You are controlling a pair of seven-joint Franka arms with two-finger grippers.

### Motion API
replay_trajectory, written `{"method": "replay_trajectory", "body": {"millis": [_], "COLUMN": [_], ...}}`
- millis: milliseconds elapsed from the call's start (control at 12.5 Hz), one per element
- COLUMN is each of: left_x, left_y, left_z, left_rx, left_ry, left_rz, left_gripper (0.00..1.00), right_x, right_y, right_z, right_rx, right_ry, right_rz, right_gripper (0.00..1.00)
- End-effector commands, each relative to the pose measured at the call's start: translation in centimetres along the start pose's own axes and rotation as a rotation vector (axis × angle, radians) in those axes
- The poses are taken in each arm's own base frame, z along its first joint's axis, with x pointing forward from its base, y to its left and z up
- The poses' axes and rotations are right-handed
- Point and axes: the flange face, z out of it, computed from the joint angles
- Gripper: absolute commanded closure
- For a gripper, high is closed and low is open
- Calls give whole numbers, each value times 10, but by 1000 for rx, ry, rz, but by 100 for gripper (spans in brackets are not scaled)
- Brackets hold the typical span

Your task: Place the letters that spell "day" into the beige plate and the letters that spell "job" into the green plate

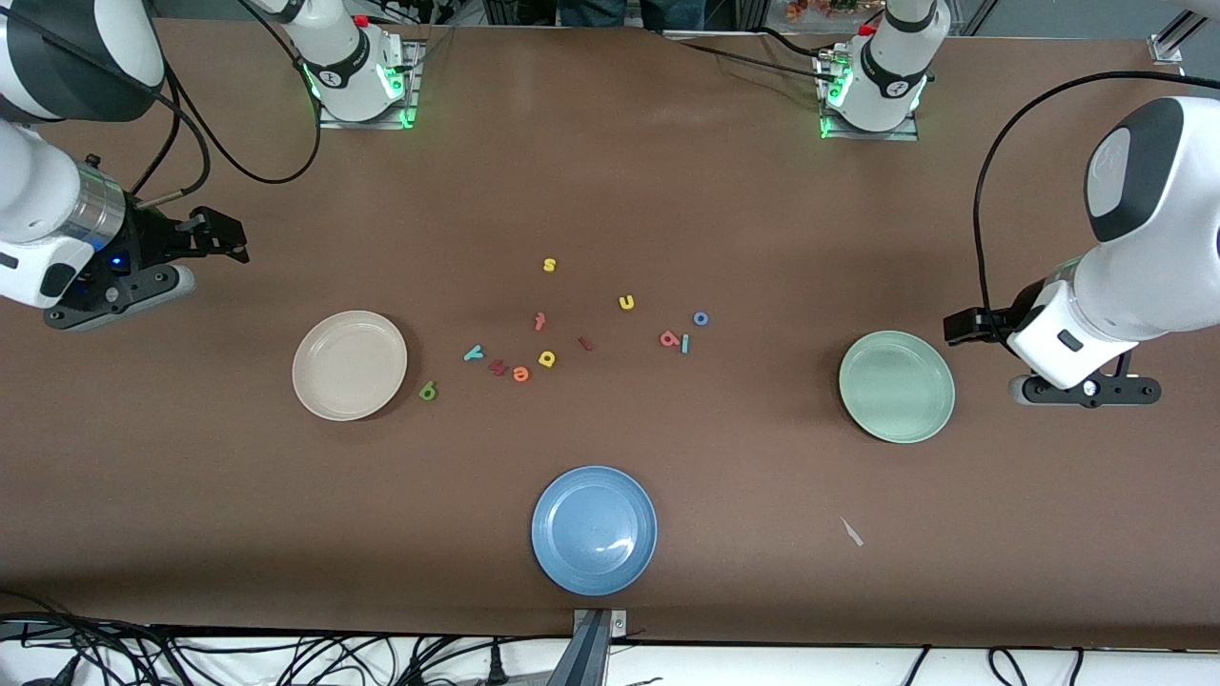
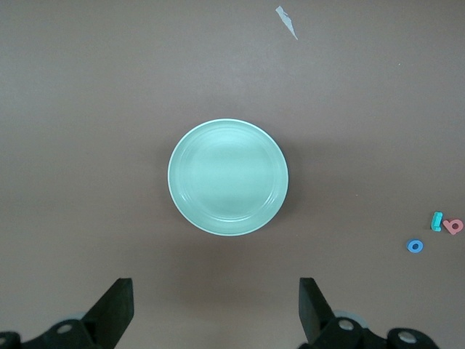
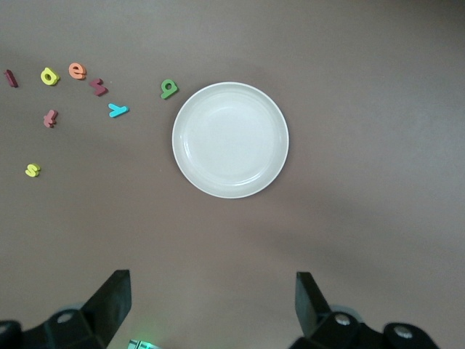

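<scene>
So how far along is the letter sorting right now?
Nothing is done: the beige plate and green plate hold no letters. Nothing is in hand; the left gripper and right gripper hang open, each over bare table by a plate. All six moves remain, starting perhaps with the green letter.

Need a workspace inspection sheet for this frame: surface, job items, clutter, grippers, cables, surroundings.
Surface: brown table, paper scrap on it.
Job's things: beige plate and green plate hold nothing; green letter, teal y, yellow d, salmon b, teal j, blue o loose mid-table.
Clutter: blue plate, other letters.
Grippers: left gripper and right gripper open, waiting.
Cables: along table edge.
Surroundings: two more robot arms at the far edge, a person's legs behind the table.
</scene>
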Motion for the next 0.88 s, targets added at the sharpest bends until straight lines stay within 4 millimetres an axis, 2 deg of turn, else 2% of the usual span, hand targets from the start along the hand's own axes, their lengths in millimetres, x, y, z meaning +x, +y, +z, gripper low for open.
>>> {"method": "replay_trajectory", "body": {"millis": [0,797], "left_x": [-2,-3], "left_y": [-2,-1], "left_z": [-2,-2], "left_rx": [0,0], "left_ry": [8,8], "left_rz": [5,7], "left_gripper": [0,0], "right_x": [2,5], "right_y": [3,8], "right_z": [-4,-4], "right_rx": [12,6], "right_ry": [31,57], "right_rz": [18,49], "right_gripper": [0,0]}}
